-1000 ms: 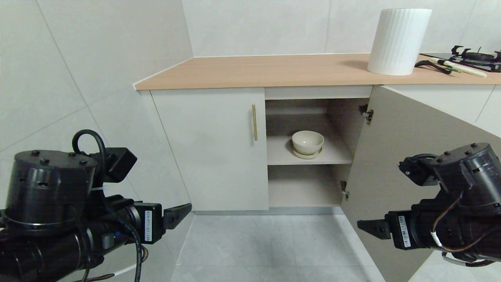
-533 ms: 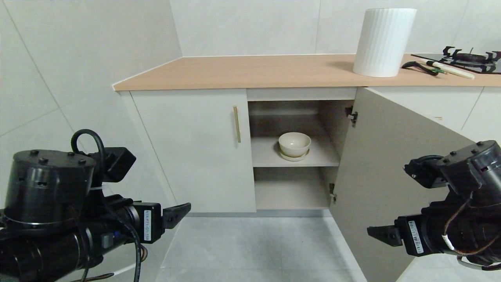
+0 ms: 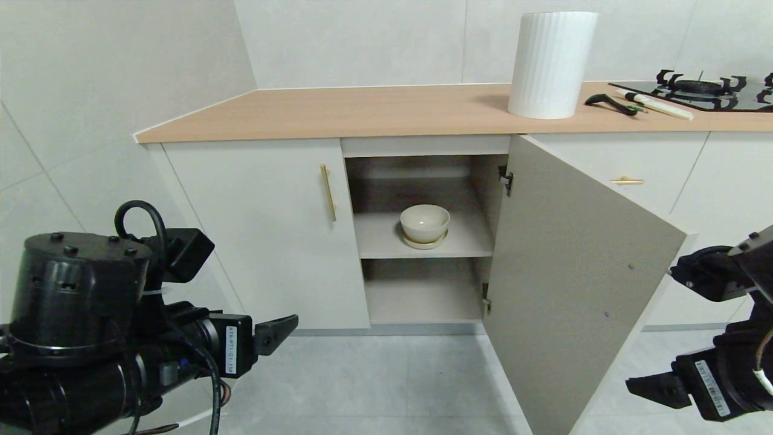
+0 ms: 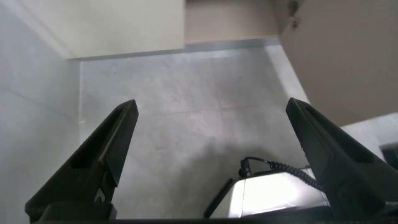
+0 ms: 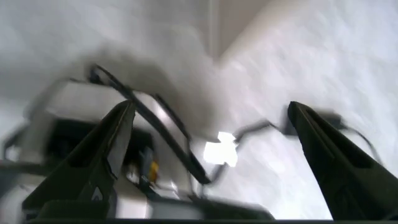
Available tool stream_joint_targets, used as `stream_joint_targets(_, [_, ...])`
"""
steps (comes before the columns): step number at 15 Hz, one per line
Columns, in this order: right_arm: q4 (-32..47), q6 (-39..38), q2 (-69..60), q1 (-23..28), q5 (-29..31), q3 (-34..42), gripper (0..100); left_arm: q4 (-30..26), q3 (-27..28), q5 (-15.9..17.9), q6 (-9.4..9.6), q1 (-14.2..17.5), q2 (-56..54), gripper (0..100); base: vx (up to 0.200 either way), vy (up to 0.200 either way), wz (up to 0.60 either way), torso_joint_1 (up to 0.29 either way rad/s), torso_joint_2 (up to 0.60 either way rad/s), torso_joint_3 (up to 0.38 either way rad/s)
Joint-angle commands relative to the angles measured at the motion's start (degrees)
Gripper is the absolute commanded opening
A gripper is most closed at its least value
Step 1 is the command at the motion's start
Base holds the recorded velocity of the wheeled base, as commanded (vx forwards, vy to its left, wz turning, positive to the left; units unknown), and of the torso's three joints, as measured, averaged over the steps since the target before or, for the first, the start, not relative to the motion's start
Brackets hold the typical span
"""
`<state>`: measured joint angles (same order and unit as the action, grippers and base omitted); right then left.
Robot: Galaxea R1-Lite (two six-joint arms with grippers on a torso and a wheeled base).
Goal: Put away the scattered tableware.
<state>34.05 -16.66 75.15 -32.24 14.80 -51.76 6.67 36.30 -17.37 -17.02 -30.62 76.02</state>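
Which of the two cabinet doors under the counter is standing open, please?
The door on the robot's right: it is swung outward, baring the shelf with the bowl. The left door, with its gold handle, is shut.

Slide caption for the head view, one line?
Bowl on saucer on the shelf of the open cabinet; left tool and right tool open, empty, above the floor.
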Motion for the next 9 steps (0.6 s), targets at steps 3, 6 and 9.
stream_joint_targets(3, [3.2, 0.2, -2.3, 5.3, 3.5, -3.6, 100, 0.0, 0.0, 0.0, -0.12, 0.0, 0.0, 100, 0.000, 0.000, 0.00, 0.000, 0.00, 0.000])
stream_joint_targets(6, [2.9, 2.5, -1.9, 12.1, 5.0, -4.8, 100, 0.0, 0.0, 0.0, -0.12, -0.1, 0.1, 100, 0.000, 0.000, 0.00, 0.000, 0.00, 0.000])
stream_joint_targets(9, [2.3, 3.0, -0.6, 17.2, 5.1, -6.1, 100, 0.0, -0.1, 0.0, -0.03, -0.1, 0.1, 100, 0.000, 0.000, 0.00, 0.000, 0.00, 0.000])
